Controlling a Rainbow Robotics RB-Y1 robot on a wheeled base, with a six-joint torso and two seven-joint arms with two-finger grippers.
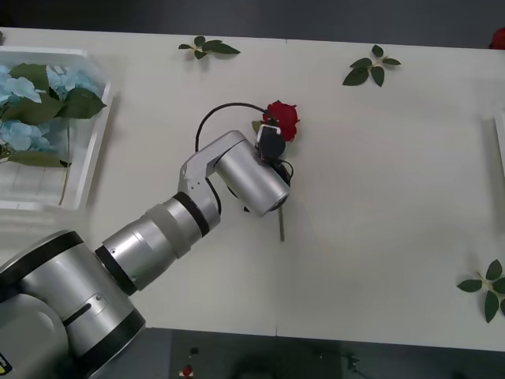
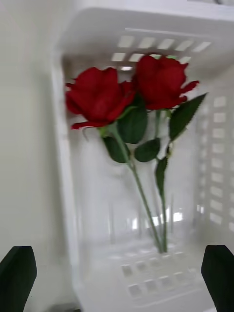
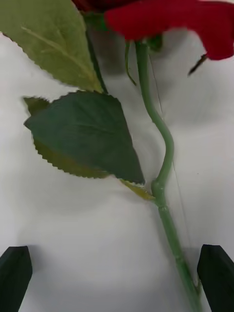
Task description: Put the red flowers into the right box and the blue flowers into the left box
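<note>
Presently one red rose (image 1: 282, 118) lies on the white table (image 1: 379, 237) near its middle, stem (image 3: 165, 165) flat on the surface. Left gripper (image 3: 117, 278) hangs directly over it, fingers spread wide either side of the stem, gripping nothing. Right gripper (image 2: 117, 278), likewise wide open and empty, hovers above the right box (image 2: 66, 195), which contains two red roses (image 2: 129, 92). Blue flowers (image 1: 24, 103) lie in the left box (image 1: 87, 170).

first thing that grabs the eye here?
The left gripper, open and poised over the stem of a lone red rose lying mid-table. Next, two red roses already lying in the right box, with the open right gripper over them. Blue flowers fill the left box at the table's left edge.
</note>
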